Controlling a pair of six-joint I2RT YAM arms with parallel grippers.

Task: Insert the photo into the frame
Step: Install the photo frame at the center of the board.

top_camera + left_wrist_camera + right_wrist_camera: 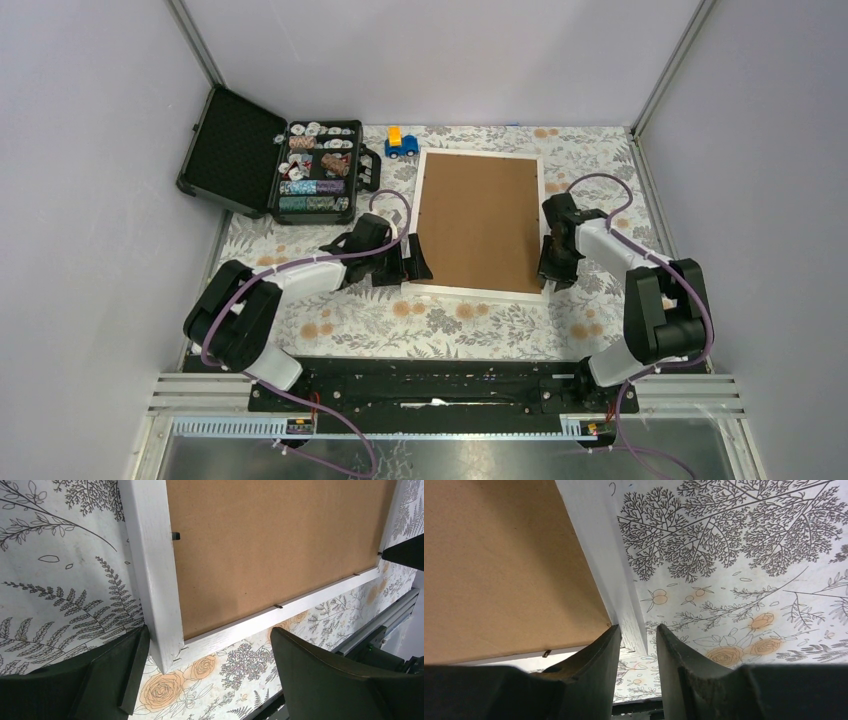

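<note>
The frame [415, 215] lies face down on the floral cloth, its brown back up and its white moulding [150, 570] around it. The photo is out of view. My left gripper [403, 268] stands open at the frame's near left corner. In the left wrist view that corner sits between the wide-apart fingers of the left gripper [207, 645], closer to the left finger [100, 675]. My right gripper [556, 270] is at the near right corner. The narrow jaws of the right gripper [637, 630] are shut across the right moulding [604, 555], one finger on the back side, one outside.
A black case [315, 170] with its lid open and several small items in its compartments stands at the back left. A blue and yellow toy truck [401, 143] sits just beyond the frame's far left corner. Grey walls close in the table.
</note>
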